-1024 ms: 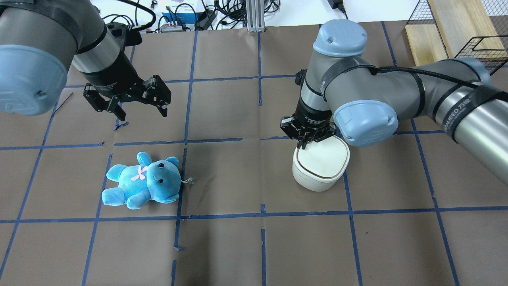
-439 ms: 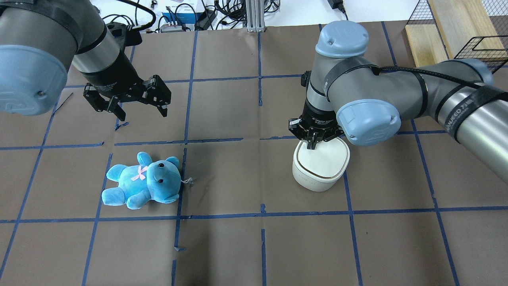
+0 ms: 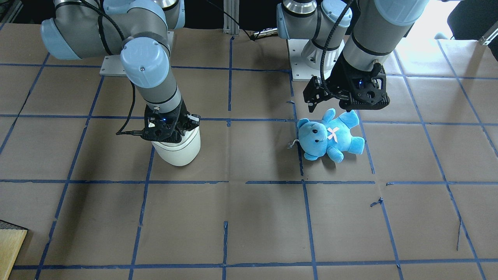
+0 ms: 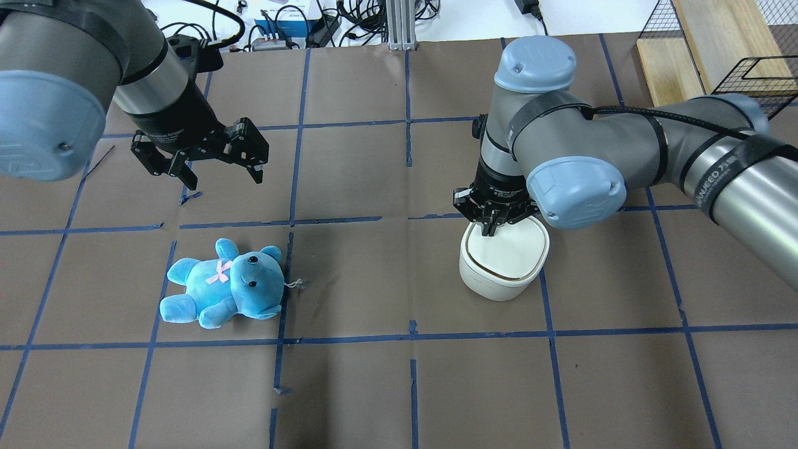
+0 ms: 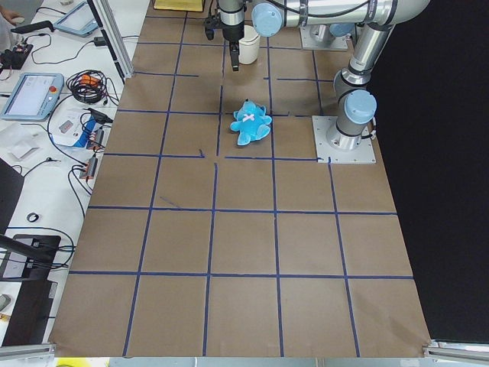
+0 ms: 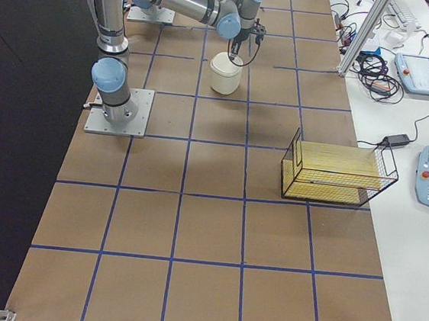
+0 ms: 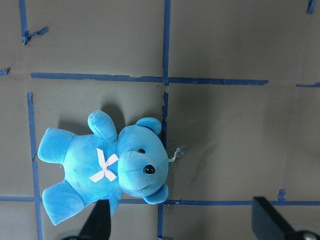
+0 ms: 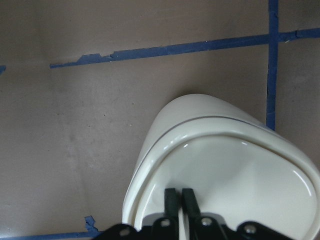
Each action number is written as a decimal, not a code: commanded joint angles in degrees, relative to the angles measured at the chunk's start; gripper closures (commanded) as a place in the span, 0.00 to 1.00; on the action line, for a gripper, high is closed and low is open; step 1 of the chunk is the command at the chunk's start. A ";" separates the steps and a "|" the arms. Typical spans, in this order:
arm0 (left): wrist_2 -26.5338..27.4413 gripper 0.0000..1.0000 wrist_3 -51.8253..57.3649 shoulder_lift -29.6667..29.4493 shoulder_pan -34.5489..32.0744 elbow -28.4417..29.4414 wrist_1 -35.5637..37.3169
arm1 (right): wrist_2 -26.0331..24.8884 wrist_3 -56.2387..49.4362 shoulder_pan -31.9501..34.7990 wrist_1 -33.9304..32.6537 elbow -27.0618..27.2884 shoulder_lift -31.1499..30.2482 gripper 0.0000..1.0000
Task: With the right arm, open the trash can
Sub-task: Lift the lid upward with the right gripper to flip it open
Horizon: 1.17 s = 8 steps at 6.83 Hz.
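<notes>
The white trash can (image 4: 502,274) stands right of the table's middle with its flat lid (image 4: 514,249) down. It also shows in the front view (image 3: 179,151) and the right wrist view (image 8: 150,165). My right gripper (image 4: 491,229) points straight down, shut, with its fingertips (image 8: 172,197) on the lid near its back-left rim. It holds nothing. In the front view the right gripper (image 3: 170,133) hides the lid. My left gripper (image 4: 224,179) hangs open and empty above the table, beyond a blue teddy bear (image 4: 221,284).
The teddy bear (image 7: 105,167) lies on its back on the left half of the table, below the open left gripper (image 3: 346,104). A black wire basket with a wooden board (image 4: 717,56) stands at the far right corner. Cables and boxes lie past the far edge.
My right gripper has shifted a little to the right, from the can's left rim to over the lid. The left arm, bear and can have not moved.
</notes>
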 commanded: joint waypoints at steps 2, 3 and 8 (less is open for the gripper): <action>0.00 0.00 0.00 0.00 0.00 0.00 0.00 | -0.54 0.00 -0.05 0.17 0.16 -0.05 0.81; 0.00 0.00 0.00 0.00 0.00 0.00 0.00 | -0.55 0.09 -1.10 0.26 -0.97 -1.09 0.70; 0.00 0.00 0.00 0.00 0.00 0.00 0.00 | -5.36 -3.23 -4.53 12.82 -8.37 -12.95 0.00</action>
